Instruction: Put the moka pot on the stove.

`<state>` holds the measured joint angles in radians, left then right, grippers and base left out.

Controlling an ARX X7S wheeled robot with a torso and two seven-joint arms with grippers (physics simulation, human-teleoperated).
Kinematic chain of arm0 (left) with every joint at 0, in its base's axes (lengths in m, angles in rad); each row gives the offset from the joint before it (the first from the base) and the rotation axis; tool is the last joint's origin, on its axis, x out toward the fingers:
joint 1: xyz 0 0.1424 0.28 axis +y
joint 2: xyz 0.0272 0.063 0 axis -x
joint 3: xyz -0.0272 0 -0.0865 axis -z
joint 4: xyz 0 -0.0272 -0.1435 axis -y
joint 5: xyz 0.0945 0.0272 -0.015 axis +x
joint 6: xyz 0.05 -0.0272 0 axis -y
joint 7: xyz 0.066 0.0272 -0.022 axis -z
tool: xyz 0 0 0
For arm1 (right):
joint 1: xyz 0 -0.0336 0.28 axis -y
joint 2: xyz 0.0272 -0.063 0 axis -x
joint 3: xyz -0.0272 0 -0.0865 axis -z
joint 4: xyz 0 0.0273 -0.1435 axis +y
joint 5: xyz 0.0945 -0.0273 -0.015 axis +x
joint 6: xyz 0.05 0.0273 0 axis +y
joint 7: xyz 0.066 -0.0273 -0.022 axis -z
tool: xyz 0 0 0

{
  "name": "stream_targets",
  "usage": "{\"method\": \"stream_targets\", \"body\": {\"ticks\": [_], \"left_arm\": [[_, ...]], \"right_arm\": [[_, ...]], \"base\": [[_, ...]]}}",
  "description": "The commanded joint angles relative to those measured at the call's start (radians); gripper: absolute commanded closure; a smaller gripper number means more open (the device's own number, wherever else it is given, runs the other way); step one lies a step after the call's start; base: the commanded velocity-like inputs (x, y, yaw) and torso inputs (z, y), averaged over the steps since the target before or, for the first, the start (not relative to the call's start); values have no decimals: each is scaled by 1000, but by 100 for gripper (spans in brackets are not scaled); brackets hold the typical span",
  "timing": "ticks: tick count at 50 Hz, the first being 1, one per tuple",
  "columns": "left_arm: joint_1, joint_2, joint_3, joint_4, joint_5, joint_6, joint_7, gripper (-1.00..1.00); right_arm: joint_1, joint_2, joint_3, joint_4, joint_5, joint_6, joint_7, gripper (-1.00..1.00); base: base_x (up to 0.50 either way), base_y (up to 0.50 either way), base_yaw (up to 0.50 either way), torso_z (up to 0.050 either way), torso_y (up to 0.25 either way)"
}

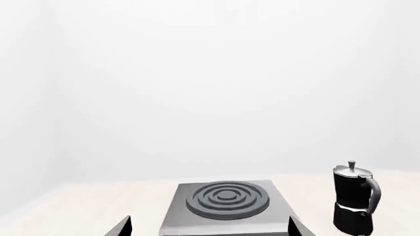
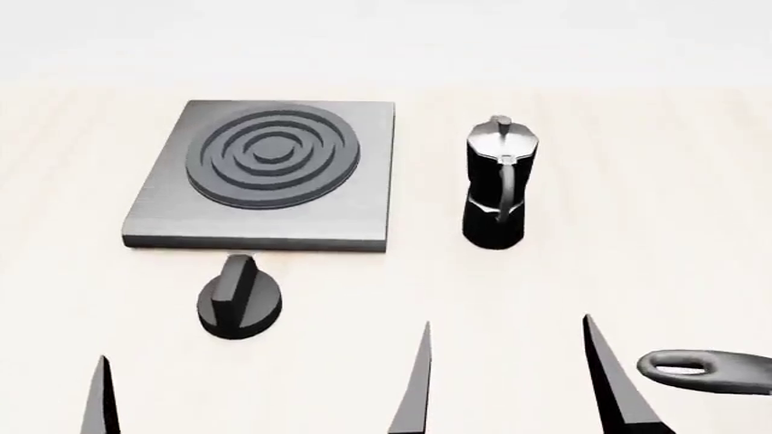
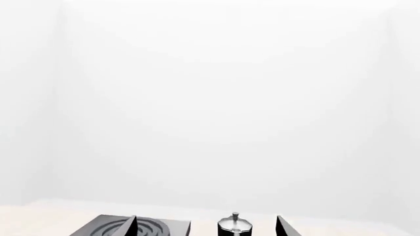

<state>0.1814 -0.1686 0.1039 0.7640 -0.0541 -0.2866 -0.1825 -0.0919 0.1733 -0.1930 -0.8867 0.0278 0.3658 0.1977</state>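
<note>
The moka pot (image 2: 496,183) stands upright on the worktop (image 2: 675,208) just beside the stove (image 2: 267,174), untouched; left end effector (image 2: 259,398) and right end effector (image 2: 609,380) both spread apart, empty

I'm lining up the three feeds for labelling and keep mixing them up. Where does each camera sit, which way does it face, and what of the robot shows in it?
Head: high on the robot, looking forward and down on the stove, pot, knob and a grey handle; fingertips of both grippers show at the near edge.
Left wrist: low near the table, facing level across the stove to the pot; two fingertips show.
Right wrist: low, facing level, mostly white wall; only the pot's lid between two fingertips.
All three views share the stove and the pot.
</note>
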Motion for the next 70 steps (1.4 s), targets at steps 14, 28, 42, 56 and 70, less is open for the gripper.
{"method": "stream_targets", "body": {"ticks": [14,28,42,56,70], "left_arm": [[4,2,-31,7,-22,31,-1,-100],[3,-10,-24,3,-28,35,-13,-100],[-1,-21,-18,1,-39,30,-23,-100],[-12,-28,-11,-14,-60,7,-29,-100],[-20,-46,9,-29,-66,-3,-41,-100]], "right_arm": [[5,-6,18,22,20,-17,-9,-100],[-11,-7,42,48,104,-93,-17,-100],[-2,10,17,46,88,-80,-5,-100],[-14,10,35,50,135,-125,2,-100],[-13,21,33,49,145,-129,14,-100]], "base": [[500,0,0,0,0],[195,43,0,0,1],[0,500,0,0,0],[0,372,0,3,0],[0,0,0,50,0]]}}
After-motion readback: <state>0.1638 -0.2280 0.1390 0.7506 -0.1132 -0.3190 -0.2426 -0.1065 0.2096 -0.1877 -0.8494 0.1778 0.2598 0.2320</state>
